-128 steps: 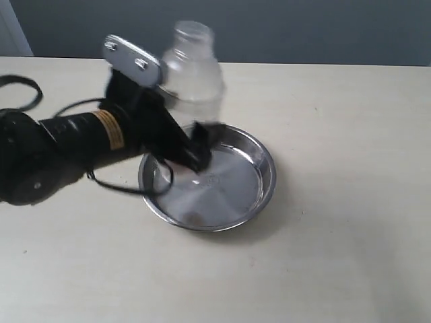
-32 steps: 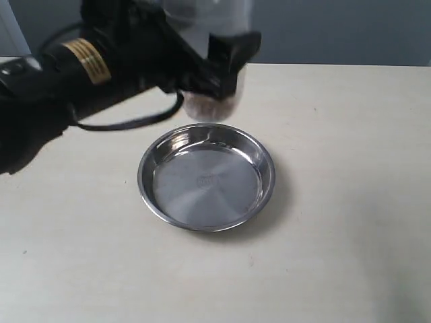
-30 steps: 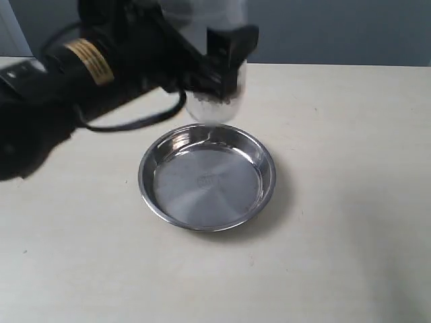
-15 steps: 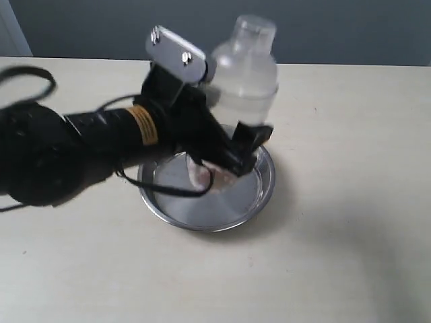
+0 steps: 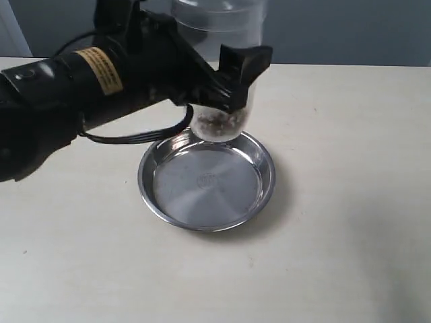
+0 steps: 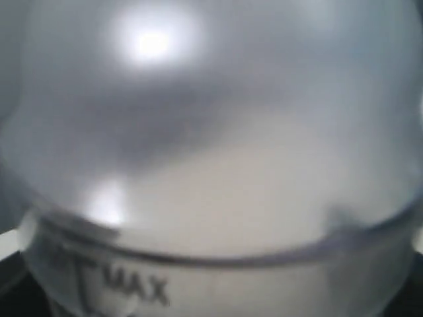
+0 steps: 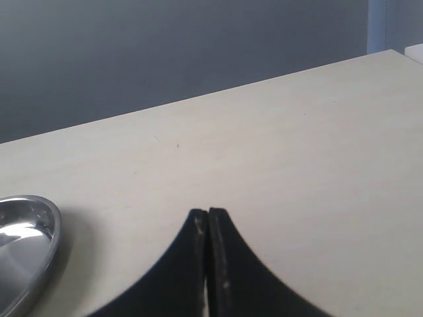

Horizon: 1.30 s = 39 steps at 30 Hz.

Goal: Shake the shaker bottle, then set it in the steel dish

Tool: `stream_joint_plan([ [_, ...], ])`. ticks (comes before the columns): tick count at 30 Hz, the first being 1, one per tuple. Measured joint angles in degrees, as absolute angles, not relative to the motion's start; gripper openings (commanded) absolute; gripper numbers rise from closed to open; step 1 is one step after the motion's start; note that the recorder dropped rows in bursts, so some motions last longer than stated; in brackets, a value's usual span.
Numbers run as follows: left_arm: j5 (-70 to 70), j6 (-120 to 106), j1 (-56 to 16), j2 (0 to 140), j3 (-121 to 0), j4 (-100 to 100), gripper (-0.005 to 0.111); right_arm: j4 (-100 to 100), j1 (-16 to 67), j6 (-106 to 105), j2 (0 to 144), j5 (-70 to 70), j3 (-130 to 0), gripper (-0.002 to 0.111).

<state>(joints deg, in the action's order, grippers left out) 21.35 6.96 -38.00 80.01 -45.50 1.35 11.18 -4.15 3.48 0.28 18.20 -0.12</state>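
Observation:
The frosted shaker bottle point(image 5: 217, 27) hangs in the air above the far rim of the steel dish point(image 5: 262, 192), brown grains showing at its lower end; its top runs out of the frame. My left gripper point(image 5: 225, 87) is shut on the bottle's body, black fingers on either side. In the left wrist view the bottle point(image 6: 211, 165) fills the whole picture, with a "MAX" mark low on it. My right gripper point(image 7: 208, 214) is shut with nothing in it, over bare table, and the steel dish point(image 7: 46, 231) lies off to one side of it.
The dish rests on a pale beige table point(image 5: 337, 134) with a dark grey wall behind. A black cable point(image 5: 135, 138) droops from the left arm near the dish's far left rim.
The bottle has jumped up from lower in the air over the dish half a second ago to high above its far rim. The left arm has swung up and back with it.

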Motion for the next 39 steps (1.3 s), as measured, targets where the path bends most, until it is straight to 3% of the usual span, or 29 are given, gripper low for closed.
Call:
stream_joint_plan([
  [7,18.5,10.1,-38.1,82.7,-42.0,4.7,0.0,11.2,-4.1,3.5,0.3,18.2,-0.1,-0.001],
  [13,27.6,10.9,-37.3,83.2,-44.4,1.8,0.0,11.2,-4.1,3.5,0.3,18.2,-0.1,-0.001],
  [16,24.4,16.5,-37.1,88.5,-42.6,6.5,0.0,11.2,-4.1,3.5,0.3,18.2,-0.1,-0.001],
  [21,21.5,13.8,-36.7,82.3,-48.0,8.7,0.0,11.2,-4.1,3.5,0.3,18.2,-0.1,-0.001],
  [26,20.9,14.7,-36.4,90.2,-42.2,6.7,0.0,11.2,-4.1,3.5,0.3,18.2,-0.1,-0.001],
  [32,25.6,13.8,-37.3,81.7,-44.9,5.7,0.0,11.2,-4.1,3.5,0.3,18.2,-0.1,-0.001],
  [37,21.8,17.1,-36.7,88.2,-40.9,6.4,0.0,11.2,-4.1,3.5,0.3,18.2,-0.1,-0.001],
  [39,23.5,16.0,-36.9,84.2,-41.4,7.4,0.0,11.2,-4.1,3.5,0.3,18.2,-0.1,-0.001],
])
